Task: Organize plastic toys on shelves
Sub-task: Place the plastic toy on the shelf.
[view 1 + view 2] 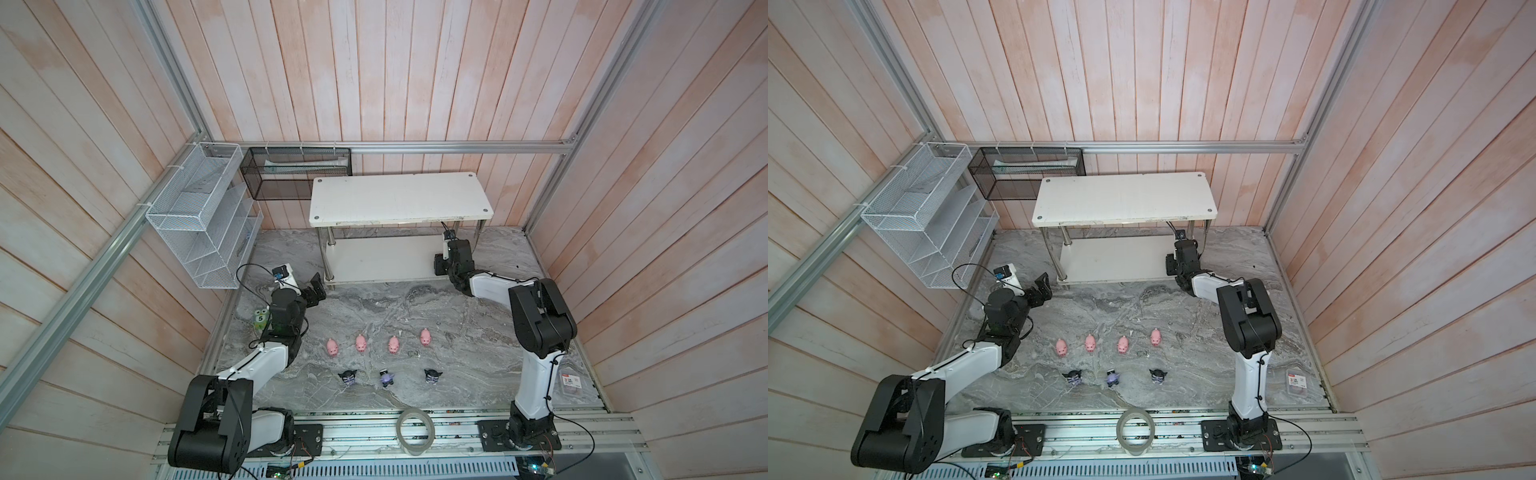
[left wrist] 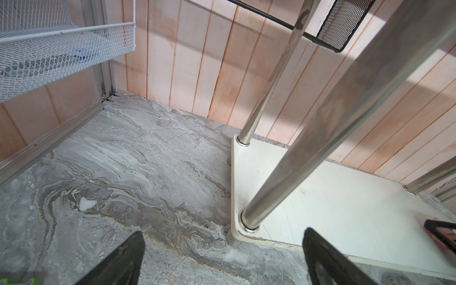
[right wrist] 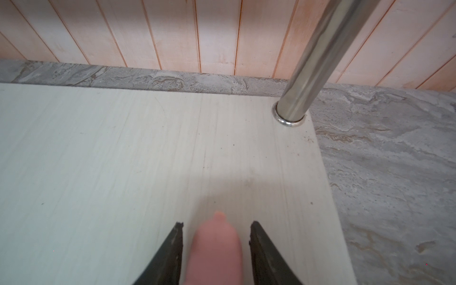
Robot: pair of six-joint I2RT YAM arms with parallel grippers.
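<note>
Right tool (image 3: 217, 224): standing released around pig (image 3: 214, 251) on lower shelf (image 3: 98, 160).
Retreat: best backing straight out, without nudging pig.
Left tool (image 2: 224, 232): idling, released.

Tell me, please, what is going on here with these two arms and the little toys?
The right gripper reaches over the lower board of the white rack, with one pink pig between its parted fingers, which show gaps to it. The left gripper hovers open and empty by the rack's front corner. Four pigs and three dark figurines stand in rows on the marble table.
</note>
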